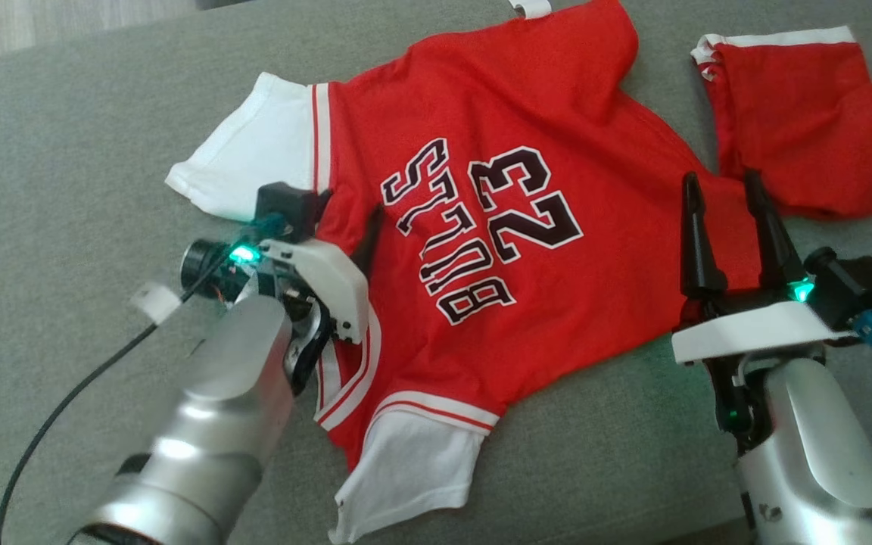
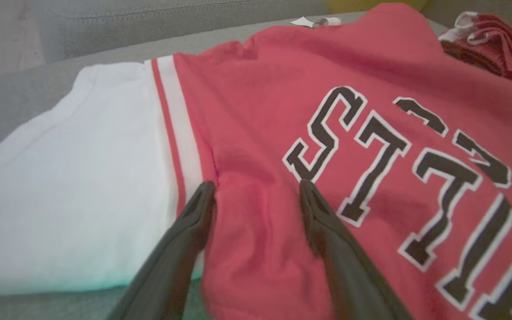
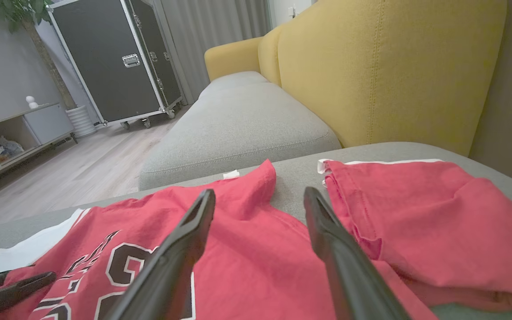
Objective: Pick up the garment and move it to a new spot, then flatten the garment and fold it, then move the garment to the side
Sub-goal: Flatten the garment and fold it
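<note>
I'm working in a living room: sofa near, wood floor, curtains and shelf far left.

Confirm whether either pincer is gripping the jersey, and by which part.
Nothing is held. The left pincer is open at the red Bulls jersey, beside its white sleeve; the right pincer is open over the jersey's red body.

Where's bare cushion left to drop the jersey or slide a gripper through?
Widest bare patch: grey fabric cushion left of the upper white sleeve of the red Bulls jersey. A smaller one lies near the front edge, between the lower white sleeve and the right gripper. Crowded: the narrow gap between jersey and red shorts.
</note>
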{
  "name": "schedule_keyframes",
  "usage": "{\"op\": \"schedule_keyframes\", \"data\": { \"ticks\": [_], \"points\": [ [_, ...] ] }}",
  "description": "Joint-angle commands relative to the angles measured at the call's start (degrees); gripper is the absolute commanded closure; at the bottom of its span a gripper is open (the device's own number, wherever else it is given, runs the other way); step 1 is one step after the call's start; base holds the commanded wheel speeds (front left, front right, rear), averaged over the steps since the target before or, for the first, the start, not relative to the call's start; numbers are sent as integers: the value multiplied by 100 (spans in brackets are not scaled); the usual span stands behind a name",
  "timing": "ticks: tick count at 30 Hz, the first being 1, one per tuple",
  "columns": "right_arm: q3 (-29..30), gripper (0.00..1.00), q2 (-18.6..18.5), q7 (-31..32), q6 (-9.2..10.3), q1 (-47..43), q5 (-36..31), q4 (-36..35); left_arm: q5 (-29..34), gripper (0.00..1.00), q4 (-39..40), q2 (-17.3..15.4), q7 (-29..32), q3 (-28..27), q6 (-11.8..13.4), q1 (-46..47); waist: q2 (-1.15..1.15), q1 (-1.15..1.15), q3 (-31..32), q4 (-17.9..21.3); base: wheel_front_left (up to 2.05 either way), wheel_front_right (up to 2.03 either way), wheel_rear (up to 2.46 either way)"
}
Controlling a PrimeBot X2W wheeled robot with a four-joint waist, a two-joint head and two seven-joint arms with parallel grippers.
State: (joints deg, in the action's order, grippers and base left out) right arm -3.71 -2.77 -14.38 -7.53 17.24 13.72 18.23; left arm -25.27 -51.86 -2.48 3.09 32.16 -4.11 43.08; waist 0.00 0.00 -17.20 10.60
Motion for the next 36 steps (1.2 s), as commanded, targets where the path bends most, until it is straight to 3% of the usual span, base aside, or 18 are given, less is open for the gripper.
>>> {"op": "schedule_keyframes", "data": {
  "ticks": [1,2,3,4,12,17,23,30,31,32,36],
  "points": [
    [-138,0,-11,-62,4,155,63,-199,134,0,-74,-164,76,-43,123,162,0,0,-16,7,0,0,0],
    [-134,0,-11,-62,4,158,67,-207,173,9,-152,-178,90,-18,181,192,0,0,-20,4,0,0,0],
    [-132,0,-11,-62,4,159,70,-214,216,85,-218,-192,107,24,198,220,0,0,-22,-1,0,0,0],
    [-133,0,-11,-62,4,158,70,-217,256,100,-269,-205,111,71,189,247,0,0,-21,-10,0,0,0],
    [-162,0,-11,-62,4,178,56,-207,416,100,-425,-456,-122,146,244,604,0,0,-18,-77,0,0,0],
    [-240,0,-11,-62,4,241,62,-221,588,100,-540,-967,-212,149,252,1173,0,0,-94,-68,0,0,0],
    [-409,0,-10,-62,4,361,96,-203,858,100,-752,-1596,-126,310,30,1916,0,0,-218,40,0,0,0],
    [-565,0,-10,-62,4,501,152,-148,1158,100,-968,-1949,-241,679,-200,2467,0,0,-352,130,0,0,0],
    [-567,0,-10,-62,4,517,151,-140,1160,36,-989,-1955,-318,679,-190,2516,0,0,-364,118,0,0,0],
    [-567,0,-10,-62,4,527,151,-133,1164,0,-1021,-1962,-406,673,-147,2549,0,0,-361,104,0,0,0],
    [-565,0,-10,-62,4,538,104,-98,1032,0,-1117,-1875,-901,536,60,2547,0,0,-272,-1,0,0,0]
  ]
}}
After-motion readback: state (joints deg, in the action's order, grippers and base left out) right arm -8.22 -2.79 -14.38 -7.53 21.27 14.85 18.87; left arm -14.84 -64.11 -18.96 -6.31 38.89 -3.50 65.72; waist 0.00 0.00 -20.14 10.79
